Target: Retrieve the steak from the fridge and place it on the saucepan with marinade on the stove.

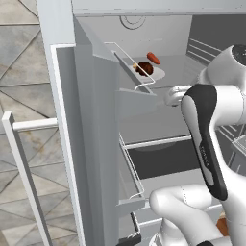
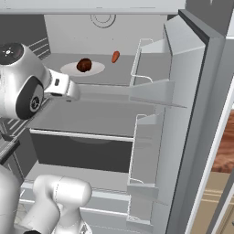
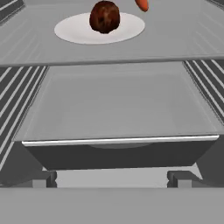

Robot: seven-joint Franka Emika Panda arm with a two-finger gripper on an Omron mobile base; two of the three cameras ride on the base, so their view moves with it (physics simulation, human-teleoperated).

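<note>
Steak (image 3: 104, 16): one dark red lump, resting on a white plate (image 3: 74, 29) on an upper shelf (image 3: 175, 39) inside the fridge (image 2: 114, 114); also seen in the left base view (image 1: 144, 68) and the right base view (image 2: 84, 64). Plate: round, flat, pale, set near the middle of that shelf, the steak toward its far side. Small orange-red item (image 2: 115, 56): lies on the same shelf just beyond the plate, apart from the steak; what it is cannot be told. Lower shelf (image 3: 118, 105): bare grey surface with a white front edge, a dark drawer (image 3: 113, 155) below it. Fridge doors: both swung wide, door bins (image 2: 153, 91) on the inner faces, a white bar handle (image 1: 21, 158) on the outer face of the left door. Pincer (image 3: 112, 180): fingers (image 3: 46, 179) spread wide apart, holding nothing, in front of the lower shelf, well short of the steak. Arm (image 1: 206, 139): white with dark joints, reaching into the fridge opening.
</note>
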